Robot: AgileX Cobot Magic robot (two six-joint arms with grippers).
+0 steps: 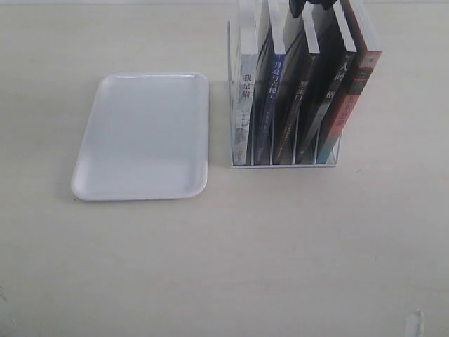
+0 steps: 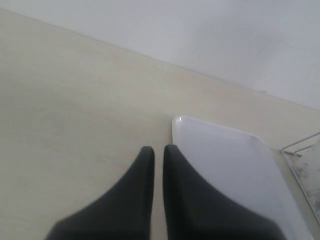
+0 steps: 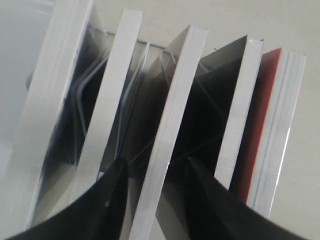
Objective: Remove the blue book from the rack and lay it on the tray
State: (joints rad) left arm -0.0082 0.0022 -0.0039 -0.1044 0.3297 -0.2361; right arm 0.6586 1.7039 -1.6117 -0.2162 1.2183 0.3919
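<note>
Pale tabletop (image 1: 295,246) carries the white tray (image 1: 91,175) and, just beside it, the rack (image 1: 230,91) holding five books on end. The blue book (image 1: 264,105) stands in the second slot from the tray. The right pincer (image 3: 156,162) points down onto the books from above, released, its fingers (image 3: 107,200) astride the third book's page edge. The left pincer (image 2: 159,150) hovers near the tray's corner, clenched on nothing.
</note>
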